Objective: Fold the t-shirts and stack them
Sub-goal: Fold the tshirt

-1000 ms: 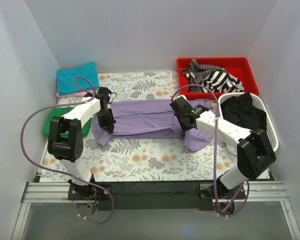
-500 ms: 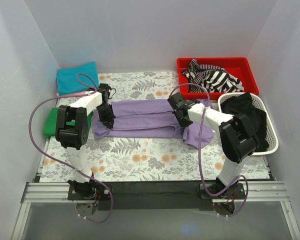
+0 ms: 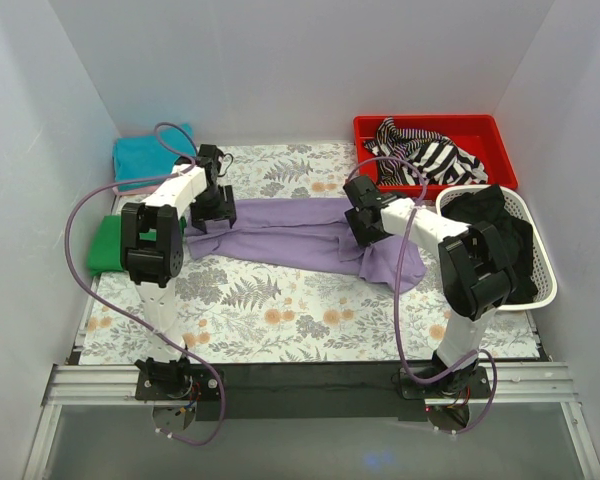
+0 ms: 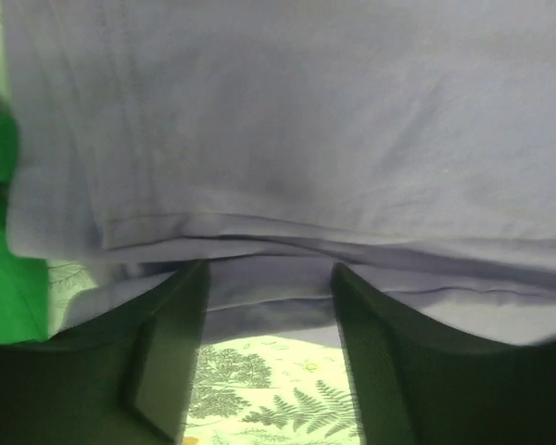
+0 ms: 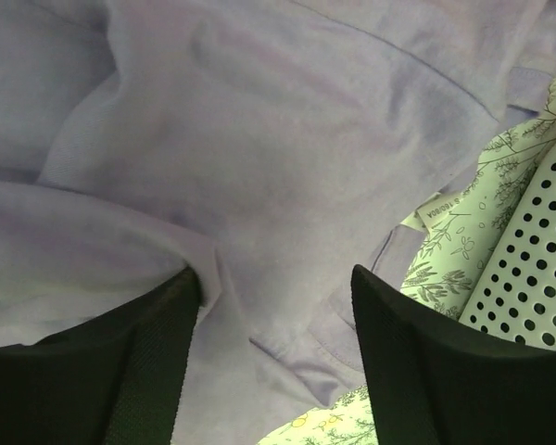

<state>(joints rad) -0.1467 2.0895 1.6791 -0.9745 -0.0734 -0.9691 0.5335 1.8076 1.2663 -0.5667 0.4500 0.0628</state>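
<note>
I am observing one lavender t-shirt (image 3: 290,238) lying on the table (image 3: 280,310), its long axis running left to right. The left tool (image 3: 213,213) is sitting at its left end and the right tool (image 3: 365,228) at its right end. Both are gaping and gripping nothing. One teal shirt (image 3: 140,157) and one green shirt (image 3: 104,246) are lying folded at far left.

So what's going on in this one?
Two robot arms are working on a purple t-shirt, which lies folded into a long band across the table. The left hand sits at its left end and the right hand at its right end, both open and gripping nothing. A folded teal shirt and a green shirt lie at the left. The purple one is not yet stacked.
</note>
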